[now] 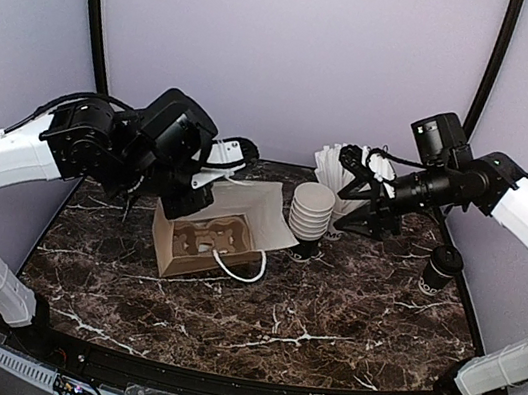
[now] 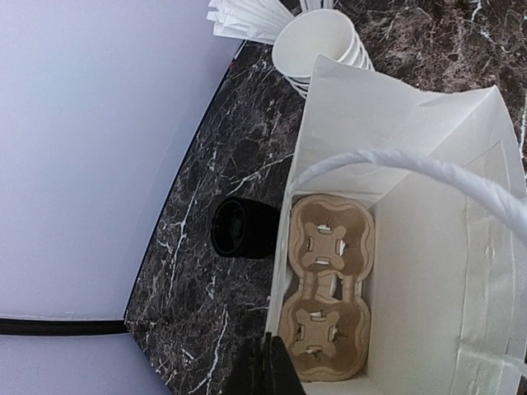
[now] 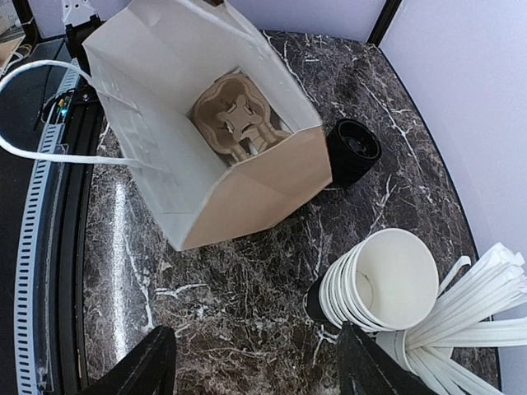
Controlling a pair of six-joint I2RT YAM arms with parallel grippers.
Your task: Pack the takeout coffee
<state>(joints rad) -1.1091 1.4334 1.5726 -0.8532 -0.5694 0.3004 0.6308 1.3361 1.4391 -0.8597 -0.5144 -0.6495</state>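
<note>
– Left gripper [image 2: 265, 368]: why is it pinched together at the paper bag [image 2: 428, 271]?

– Its fingers are closed on the bag's rim, on the wall nearest the takeout coffee [image 3: 354, 151]. The likely purpose is to pull the bag by its rim to a new place. The pulp cup carrier [image 2: 325, 288] on the bag's floor is reachable from above. Both its sockets are empty, and the white rope handle [image 2: 412, 164] arches across the opening.

– And the right gripper [image 3: 255, 346]?

– Jaws apart, nothing between them. It hovers above the marble tabletop [image 3: 247, 313], just beside the stack of lidless cups [image 3: 387, 284] and the wrapped straws [image 3: 482, 300]. It appears readied for a pick.

– Where is the coffee?

– Upright on the tabletop with its lid on, outside the bag and just beside its far wall, so it is not yet packed. A second lidded cup [image 1: 442, 268] stands well apart at the table's right, near the right arm. At that size it cannot be settled whether it is another coffee.
</note>
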